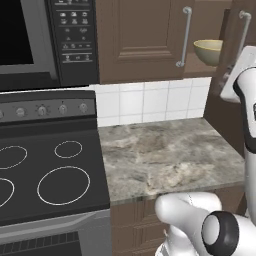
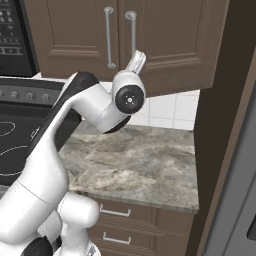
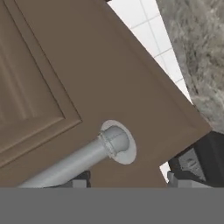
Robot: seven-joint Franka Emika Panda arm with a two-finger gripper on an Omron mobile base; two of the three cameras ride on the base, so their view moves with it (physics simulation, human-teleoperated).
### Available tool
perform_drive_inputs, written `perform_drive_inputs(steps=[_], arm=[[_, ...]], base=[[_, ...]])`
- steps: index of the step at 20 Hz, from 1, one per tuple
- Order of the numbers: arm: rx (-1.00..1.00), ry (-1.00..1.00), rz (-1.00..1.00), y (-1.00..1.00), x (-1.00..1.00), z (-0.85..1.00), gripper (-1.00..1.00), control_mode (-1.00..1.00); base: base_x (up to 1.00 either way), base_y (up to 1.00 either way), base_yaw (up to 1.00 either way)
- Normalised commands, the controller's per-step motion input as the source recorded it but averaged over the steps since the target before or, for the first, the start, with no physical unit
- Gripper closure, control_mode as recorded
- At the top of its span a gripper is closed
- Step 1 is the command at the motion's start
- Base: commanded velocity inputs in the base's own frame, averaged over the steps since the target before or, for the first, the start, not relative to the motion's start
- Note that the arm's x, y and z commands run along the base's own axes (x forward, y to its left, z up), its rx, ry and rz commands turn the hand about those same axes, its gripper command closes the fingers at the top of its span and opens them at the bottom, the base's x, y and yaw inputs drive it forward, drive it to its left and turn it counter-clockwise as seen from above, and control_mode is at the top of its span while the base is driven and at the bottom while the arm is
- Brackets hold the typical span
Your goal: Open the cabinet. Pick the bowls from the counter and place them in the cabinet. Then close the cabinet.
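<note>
The brown cabinet [image 1: 140, 45] hangs over the counter [image 1: 165, 155]. Its left door is closed and its right door stands swung out. A beige bowl [image 1: 209, 51] sits on the shelf inside, seen through the gap. My gripper [image 3: 127, 181] is up at the lower end of the right door's silver handle [image 3: 87, 157]. Its two fingertips [image 3: 188, 164] stand apart on either side of the handle's foot, with a gap still showing. In the right base view the hand [image 2: 135, 60] reaches up to that same handle [image 2: 131, 35].
A black stovetop [image 1: 50, 170] adjoins the counter on the left, with a microwave [image 1: 30, 40] above it. A tall dark panel [image 2: 225, 125] bounds the counter on the right. Drawer fronts [image 2: 120, 215] run below the counter's edge. White tiles [image 1: 150, 102] back the counter.
</note>
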Motion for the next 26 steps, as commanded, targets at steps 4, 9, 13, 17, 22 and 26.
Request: perform_drive_inputs(steps=[4, 9, 13, 17, 22, 26], arm=[[0.14, 0.00, 0.16, 0.18, 1.00, 0.00, -1.00, -1.00], [0.16, 0.04, 0.13, 0.32, 1.00, 0.00, -1.00, -1.00], [0.22, 0.15, 0.10, 0.40, 1.00, 0.00, -1.00, -1.00], [0.17, 0.08, 0.05, 0.52, 1.00, -0.02, -1.00, -1.00], [0.03, -0.03, -0.01, 0.21, 1.00, 0.00, -1.00, -1.00], [0.05, -0.02, -0.01, -0.14, 1.00, 0.00, -1.00, -1.00]], base=[[0.00, 0.00, 0.00], [0.00, 0.00, 0.00], [0.00, 0.00, 0.00], [0.00, 0.00, 0.00], [0.00, 0.00, 0.00], [0.00, 0.00, 0.00]])
